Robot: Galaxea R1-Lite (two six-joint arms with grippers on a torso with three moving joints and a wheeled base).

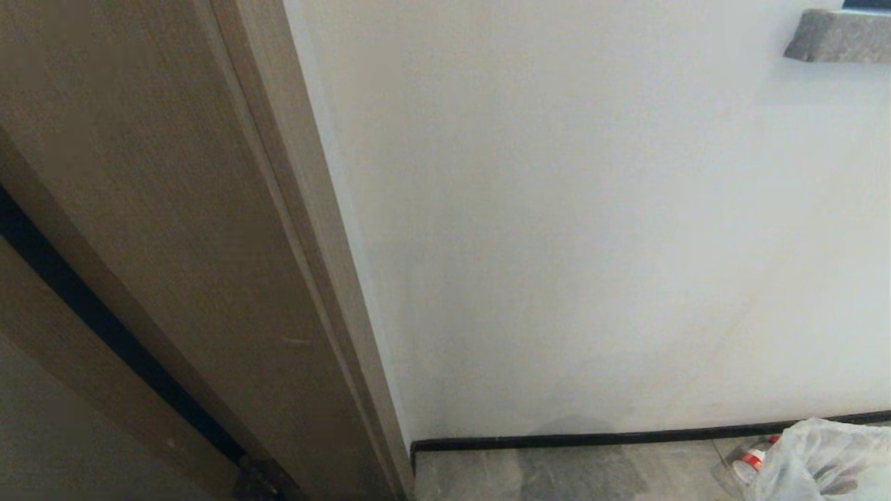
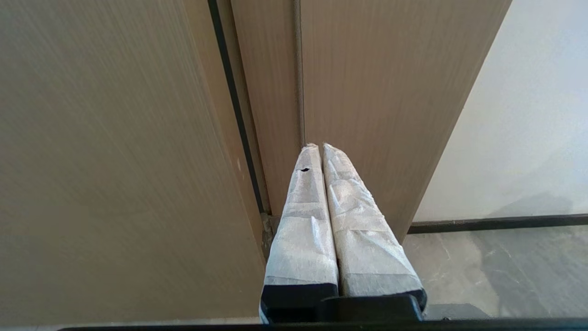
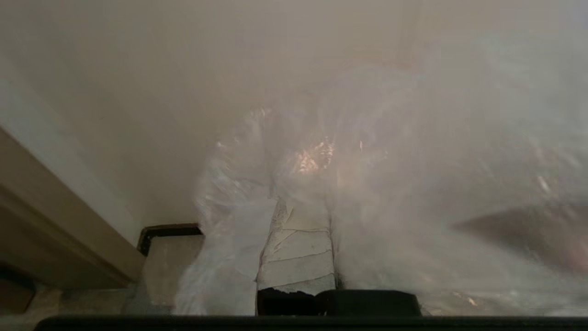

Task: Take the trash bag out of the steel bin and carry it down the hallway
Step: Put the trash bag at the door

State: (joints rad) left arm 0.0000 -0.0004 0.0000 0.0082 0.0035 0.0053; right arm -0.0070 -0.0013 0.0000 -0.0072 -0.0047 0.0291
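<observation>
**Bag out of bin and in the right gripper; carry under way or near its end**

Head view showed a plain white wall (image 1: 592, 243), thin black skirting (image 1: 626, 438), a strip of marbled grey floor tile (image 1: 557, 476) and a wood-grain door frame (image 1: 209, 243) on the robot's left. The steel bin appeared in no view. The trash bag (image 1: 825, 459), clear and crinkled, hung at the lower right edge of the head view, off the bin and just above the tiles, with a red-and-white item (image 1: 752, 459) visible through the plastic.

Right wrist view: crinkled film of the bag (image 3: 321, 156) bunched over and around the right gripper (image 3: 298, 207); its taped fingers (image 3: 298, 257) were pressed together with the plastic gathered at them, so judged clamped on the bag.

Left wrist view: left gripper (image 2: 317, 149) with fingers (image 2: 303, 220) closed together, holding nothing, pointing toward the door frame.

Judgement: removal from the bin was done. The tiles, wall and skirting fit the hallway, so the carry had begun. How much hallway was left could not be told; the robot faced the wall closely
</observation>
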